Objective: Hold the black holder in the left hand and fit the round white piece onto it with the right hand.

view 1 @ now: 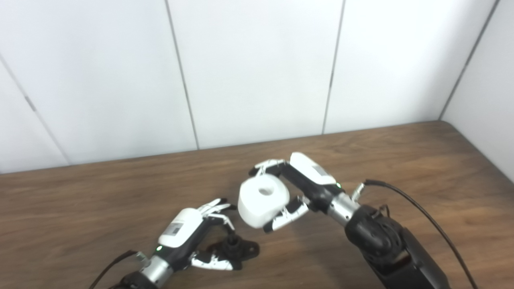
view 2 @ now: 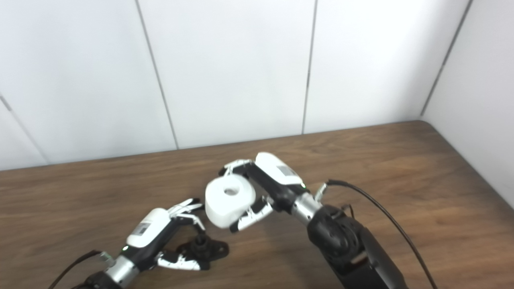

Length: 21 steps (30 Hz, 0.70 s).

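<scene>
The black holder (view 1: 239,249) lies on the wooden table (view 1: 401,160) near the front, its short post pointing up. My left hand (view 1: 192,235) is curled around it, thumb under its near side and fingers over the top, gripping it. The round white piece (view 1: 263,200), a thick roll with a centre hole, hangs in the air just above and right of the holder. My right hand (view 1: 299,188) is shut on it, fingers behind and thumb in front. A small gap separates roll and post.
White wall panels (view 1: 257,72) stand close behind the table, and a side wall closes in at the far right. A black cable (view 1: 421,212) loops off my right forearm over the table.
</scene>
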Available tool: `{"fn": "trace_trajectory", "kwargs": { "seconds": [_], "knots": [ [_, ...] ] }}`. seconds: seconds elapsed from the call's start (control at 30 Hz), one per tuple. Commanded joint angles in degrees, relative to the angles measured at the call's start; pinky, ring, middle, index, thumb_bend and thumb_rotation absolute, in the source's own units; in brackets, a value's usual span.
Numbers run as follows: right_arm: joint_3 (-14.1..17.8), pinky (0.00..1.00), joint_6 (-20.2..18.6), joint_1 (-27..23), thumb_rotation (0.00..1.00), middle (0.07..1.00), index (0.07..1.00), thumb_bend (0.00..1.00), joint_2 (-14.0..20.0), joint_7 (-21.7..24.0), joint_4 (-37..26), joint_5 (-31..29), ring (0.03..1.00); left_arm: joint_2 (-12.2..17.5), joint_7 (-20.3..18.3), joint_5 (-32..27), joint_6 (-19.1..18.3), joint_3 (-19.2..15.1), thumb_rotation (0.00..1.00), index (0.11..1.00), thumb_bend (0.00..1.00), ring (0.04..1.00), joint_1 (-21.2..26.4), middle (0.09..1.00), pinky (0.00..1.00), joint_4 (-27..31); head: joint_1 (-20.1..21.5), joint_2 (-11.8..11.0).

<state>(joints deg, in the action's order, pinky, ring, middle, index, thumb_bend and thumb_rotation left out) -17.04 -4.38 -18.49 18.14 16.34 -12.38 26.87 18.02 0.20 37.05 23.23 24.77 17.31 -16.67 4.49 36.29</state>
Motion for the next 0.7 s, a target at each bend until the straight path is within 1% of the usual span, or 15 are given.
{"fn": "trace_trajectory", "kwargs": {
  "seconds": [0.0,0.07,0.13,0.27,0.43,0.67],
  "knots": [
    [0.05,0.66,0.56,-1.35,0.13,0.771,0.481,0.52,-0.81,0.46,-2.78,-0.95,0.783,-2.01,-1.63,2.28,-3.79,2.41,0.06,0.480,0.52,0.947,-5.10,0.870,0.88,-3.82,-0.15,0.13],
    [-0.40,0.68,0.68,-1.12,0.13,0.774,0.481,0.52,-1.37,1.34,-3.16,-0.73,0.795,-2.21,-1.96,2.26,-4.16,2.47,0.06,0.480,0.52,0.954,-5.02,0.875,0.88,-3.72,-0.67,0.34],
    [-0.86,0.69,0.92,-1.02,0.13,0.773,0.481,0.52,-1.77,2.02,-3.39,-0.59,0.786,-2.48,-2.37,2.09,-4.71,2.47,0.06,0.480,0.52,0.961,-4.95,0.879,0.90,-3.62,-1.20,0.56],
    [-1.89,0.67,1.22,-1.09,0.13,0.775,0.481,0.52,-2.13,3.11,-2.53,-0.48,0.779,-3.02,-2.45,2.27,-5.39,2.74,0.06,0.480,0.52,0.965,-4.75,0.882,0.91,-3.52,-2.02,0.85],
    [-2.90,0.64,1.65,-0.95,0.13,0.773,0.481,0.52,-2.60,3.49,-0.87,0.60,0.761,-3.61,-1.84,1.75,-4.44,2.83,0.06,0.480,0.52,0.963,-4.66,0.877,0.92,-4.11,-2.91,1.20],
    [-3.84,0.65,1.93,-1.67,0.13,0.776,0.481,0.52,-3.76,3.62,1.17,1.05,0.759,-3.91,-1.72,1.87,-4.40,2.94,0.06,0.480,0.52,0.972,-4.59,0.877,0.92,-4.41,-3.49,1.51]
  ]
}}
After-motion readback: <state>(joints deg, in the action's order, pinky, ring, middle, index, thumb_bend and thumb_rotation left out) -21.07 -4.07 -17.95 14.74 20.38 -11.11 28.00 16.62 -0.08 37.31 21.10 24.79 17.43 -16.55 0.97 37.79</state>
